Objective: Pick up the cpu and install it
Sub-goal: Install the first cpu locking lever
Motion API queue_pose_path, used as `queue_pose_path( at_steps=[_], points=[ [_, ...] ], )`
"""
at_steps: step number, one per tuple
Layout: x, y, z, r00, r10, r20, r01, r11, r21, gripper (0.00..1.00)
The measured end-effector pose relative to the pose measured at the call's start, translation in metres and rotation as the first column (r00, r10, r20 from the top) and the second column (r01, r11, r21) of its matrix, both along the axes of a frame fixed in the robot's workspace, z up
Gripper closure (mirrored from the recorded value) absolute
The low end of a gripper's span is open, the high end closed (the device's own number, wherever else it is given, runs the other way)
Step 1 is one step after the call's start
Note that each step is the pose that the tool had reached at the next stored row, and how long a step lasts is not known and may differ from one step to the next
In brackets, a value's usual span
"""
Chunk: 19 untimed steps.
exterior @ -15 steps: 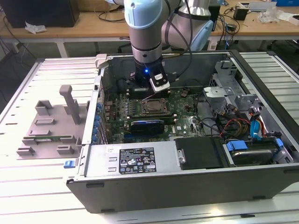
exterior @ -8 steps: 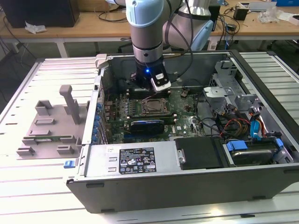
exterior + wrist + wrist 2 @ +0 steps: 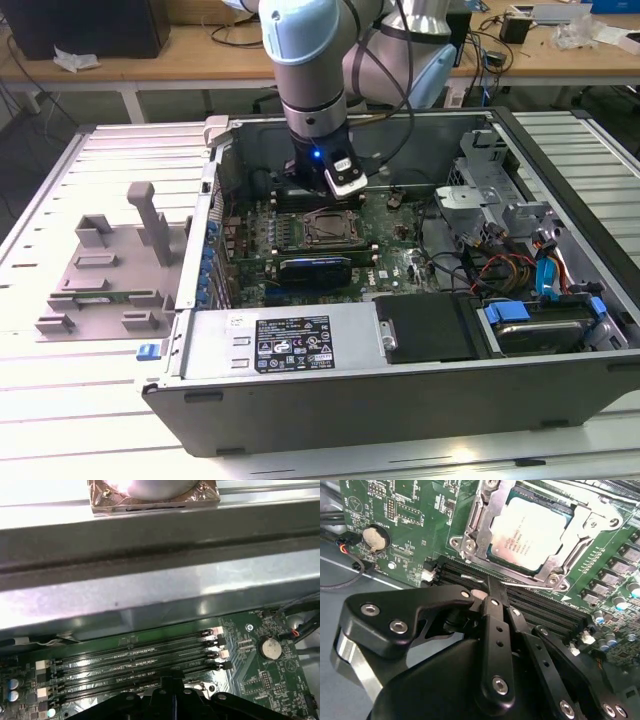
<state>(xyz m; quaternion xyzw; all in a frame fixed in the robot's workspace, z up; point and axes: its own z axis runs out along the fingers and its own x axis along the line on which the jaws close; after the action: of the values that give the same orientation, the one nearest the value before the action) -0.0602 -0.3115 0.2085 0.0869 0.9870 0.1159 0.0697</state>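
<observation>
grey plastic tray (image 3: 105,275) with upright posts lies on the slatted desk (image 3: 60,420), at the exterior view's left, just beside the open computer case (image 3: 400,395). inside the case, going toward the exterior view's right, comes the green motherboard (image 3: 395,245), with the socket (image 3: 330,228) near its middle and a long black card (image 3: 315,268) standing just in front of it. the arm (image 3: 310,70) comes down from above into the case, and its gripper (image 3: 315,190) hangs just behind the socket, over the memory slots (image 3: 300,195).

further to the exterior view's right are bundles of cables (image 3: 500,270) and a metal drive cage (image 3: 490,180); a black drive (image 3: 430,325) and a power supply (image 3: 290,340) sit along the near wall.

in the second wrist view the cpu (image 3: 530,532) lies flat in its socket (image 3: 470,540), its silver-grey top showing within the metal frame (image 3: 592,522). the gripper (image 3: 492,587) is apart from it, above the black memory slots (image 3: 540,607) just beside the socket. its jaws are drawn together, tips meeting, with nothing between them. a round coin battery (image 3: 374,537) sits on the board off to one side.

in the first wrist view the memory slots (image 3: 135,662) run across the board beneath the case's metal wall (image 3: 160,585), with the coin battery (image 3: 270,647) near their end.
</observation>
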Motion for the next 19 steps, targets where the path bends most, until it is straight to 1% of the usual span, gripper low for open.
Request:
queue_pose_path(
  at_steps=[1,4,6,10,14,16,19],
  points=[
    [-0.0004,0.0000,-0.0012,1.0000,0.000,0.0084,0.000,1.0000,-0.0002,0.89],
    [-0.0009,0.0001,-0.0033,0.9997,0.000,0.0234,0.000,1.0000,-0.0001,0.89],
    [-0.0019,0.0002,-0.0047,0.9995,0.000,0.0317,0.000,1.0000,-0.0001,0.89],
    [-0.0059,0.0004,-0.0075,0.9992,0.000,0.0406,0.000,1.0000,-0.0001,0.89],
    [-0.0062,0.0003,-0.0103,0.9988,0.000,0.0482,0.000,1.0000,-0.0001,0.89],
    [-0.0062,0.0004,-0.0109,0.9988,0.000,0.0498,0.000,1.0000,-0.0004,0.89],
    [-0.0062,0.0003,-0.0110,0.9988,0.000,0.0499,0.000,1.0000,-0.0010,0.89]
  ],
)
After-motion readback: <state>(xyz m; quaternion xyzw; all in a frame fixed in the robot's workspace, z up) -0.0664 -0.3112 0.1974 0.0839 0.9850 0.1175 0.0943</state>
